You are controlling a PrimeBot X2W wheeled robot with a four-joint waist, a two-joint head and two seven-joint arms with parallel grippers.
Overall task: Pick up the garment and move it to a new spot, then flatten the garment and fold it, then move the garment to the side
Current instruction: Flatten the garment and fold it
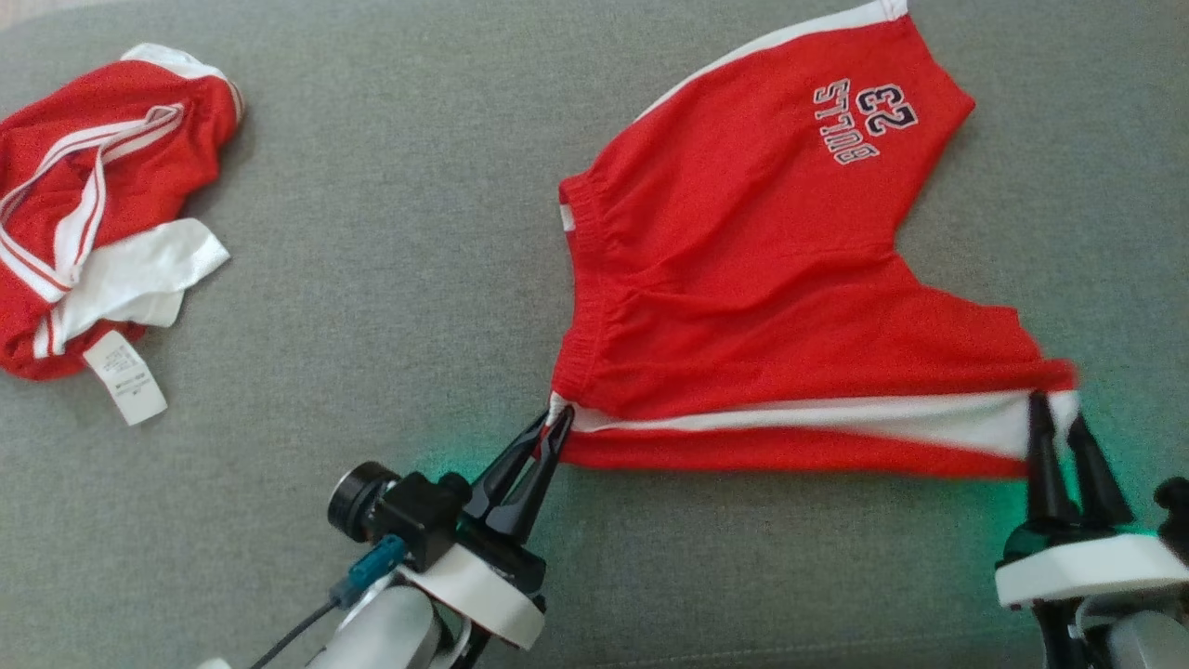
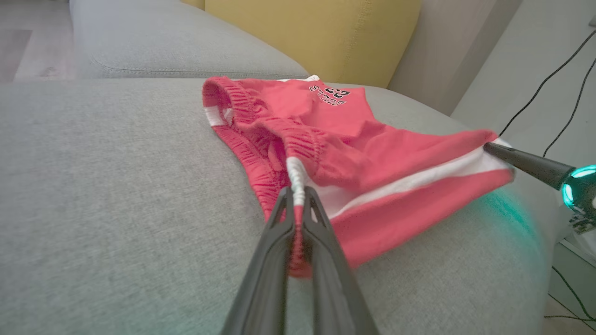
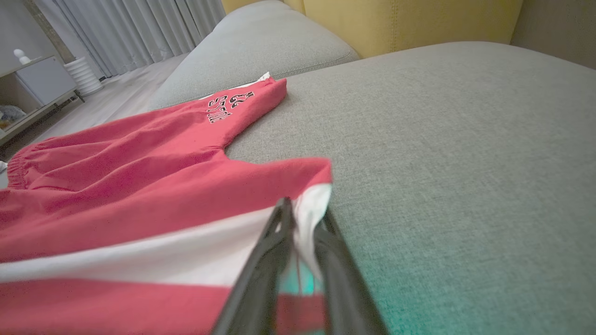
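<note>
The garment, red shorts with a white side stripe and a "BULLS 23" print, lies spread on the grey sofa seat. My left gripper is shut on the near waistband corner, and the left wrist view shows the white trim pinched between its tips. My right gripper is at the near leg hem. Its fingers stand slightly apart, with the white hem still lying loosely between them. The near edge of the shorts stretches between the two grippers.
A second red and white garment lies crumpled at the far left of the seat. A yellow back cushion stands behind the shorts. Black cables hang by the wall beyond the sofa's edge.
</note>
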